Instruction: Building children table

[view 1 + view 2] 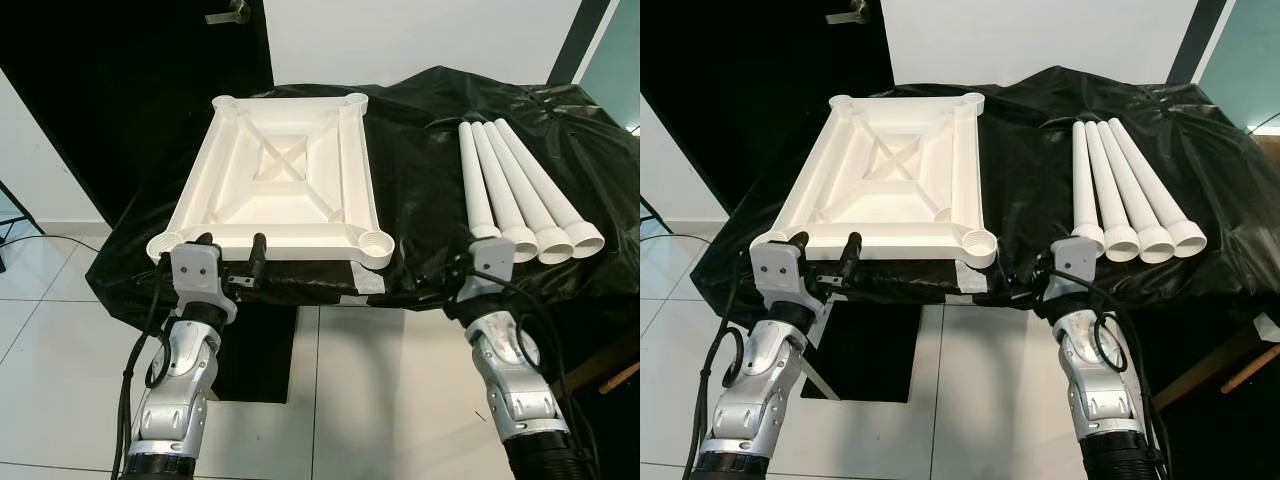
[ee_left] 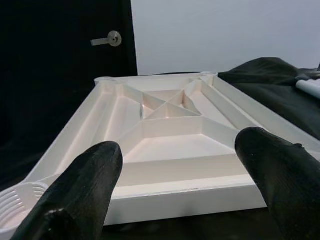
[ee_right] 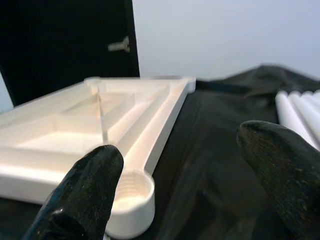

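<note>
Both pincers released: left pincer [image 1: 232, 262] faces upturned tabletop [image 1: 280, 180]; right pincer [image 3: 180, 185] should reach for legs [image 1: 520, 200] at two o'clock.

The tabletop [image 1: 285, 180] and four legs [image 1: 520, 195] are looking like smooth, matt white plastic. A crinkled, glossy black plastic sheet [image 1: 420, 170] is covering the table beneath them.

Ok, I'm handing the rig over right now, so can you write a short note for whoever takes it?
Left gripper: open, empty, at the near edge of the upside-down white plastic tabletop.
Right gripper: open, empty, between the tabletop's near right corner socket and the four white tapered plastic legs.
All lie on the black-covered table.
Done: nothing fitted.
Left: fit all four legs.
</note>
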Tool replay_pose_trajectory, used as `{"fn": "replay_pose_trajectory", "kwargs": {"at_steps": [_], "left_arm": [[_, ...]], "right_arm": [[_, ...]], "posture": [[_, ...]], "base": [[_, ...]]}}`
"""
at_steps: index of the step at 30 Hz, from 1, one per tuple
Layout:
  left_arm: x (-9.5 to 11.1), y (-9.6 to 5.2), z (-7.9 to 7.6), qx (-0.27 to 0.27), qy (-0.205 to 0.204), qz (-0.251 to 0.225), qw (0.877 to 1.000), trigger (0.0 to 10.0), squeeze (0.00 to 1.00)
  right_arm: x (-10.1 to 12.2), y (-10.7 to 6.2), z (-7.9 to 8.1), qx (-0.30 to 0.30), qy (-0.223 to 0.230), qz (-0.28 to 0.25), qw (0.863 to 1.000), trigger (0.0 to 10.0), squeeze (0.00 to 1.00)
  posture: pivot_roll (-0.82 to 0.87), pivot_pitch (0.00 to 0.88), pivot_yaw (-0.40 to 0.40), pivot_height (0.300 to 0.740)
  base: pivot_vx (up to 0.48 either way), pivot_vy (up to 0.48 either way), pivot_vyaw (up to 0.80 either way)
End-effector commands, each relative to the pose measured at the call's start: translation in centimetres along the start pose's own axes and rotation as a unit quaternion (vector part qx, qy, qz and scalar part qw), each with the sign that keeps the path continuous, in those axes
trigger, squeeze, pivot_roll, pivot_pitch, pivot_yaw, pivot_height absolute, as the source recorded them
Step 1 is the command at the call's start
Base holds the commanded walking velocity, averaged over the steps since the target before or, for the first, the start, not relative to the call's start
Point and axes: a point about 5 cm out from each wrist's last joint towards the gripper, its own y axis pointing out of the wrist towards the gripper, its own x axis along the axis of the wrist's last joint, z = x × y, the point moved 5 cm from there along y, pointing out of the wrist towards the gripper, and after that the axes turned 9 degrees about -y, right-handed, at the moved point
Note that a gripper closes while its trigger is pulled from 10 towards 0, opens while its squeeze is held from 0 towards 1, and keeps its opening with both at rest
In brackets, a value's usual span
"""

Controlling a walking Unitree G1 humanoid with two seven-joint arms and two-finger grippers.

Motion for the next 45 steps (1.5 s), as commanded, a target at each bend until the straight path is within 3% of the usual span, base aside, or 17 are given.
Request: {"fn": "replay_pose_trajectory", "kwargs": {"at_steps": [1,10,13,19,24,45], "left_arm": [[-0.8,-0.3,0.2,0.006,-0.017,0.021,1.000,10.0,0.00],[-2.4,-0.5,0.7,0.017,-0.008,0.059,0.998,10.0,0.00],[-2.9,-0.7,0.7,0.016,0.024,0.062,0.998,10.0,0.00],[-1.9,-0.5,-0.5,-0.001,-0.004,0.049,0.999,10.0,0.00],[-1.6,-0.4,-0.5,0.000,-0.020,0.043,0.999,10.0,0.00],[-1.3,-0.7,-0.3,-0.008,-0.019,0.041,0.999,10.0,0.00]], "right_arm": [[-0.5,-0.3,-0.6,-0.015,-0.002,0.007,1.000,10.0,0.00],[-1.8,-0.8,-0.3,-0.017,0.013,0.027,0.999,10.0,0.00],[-1.8,-1.0,-0.1,-0.016,0.010,0.032,0.999,10.0,0.00],[-0.8,-0.8,0.0,-0.008,0.003,0.017,1.000,10.0,0.00],[-1.2,-1.2,0.1,-0.002,-0.002,0.020,1.000,10.0,0.00],[-0.8,-0.7,-0.1,-0.003,-0.007,0.016,1.000,10.0,0.00]], "posture": [[0.03,0.000,0.024,0.740],[0.05,0.000,0.004,0.740],[0.04,0.000,-0.005,0.740],[0.05,0.000,-0.014,0.740],[0.05,0.000,-0.016,0.740],[0.05,0.000,-0.024,0.740]], "base": [[0.000,0.000,0.00],[0.000,0.000,0.00],[0.000,0.000,0.00],[0.000,0.000,0.00],[0.000,0.000,0.00],[0.000,0.000,0.00]]}}
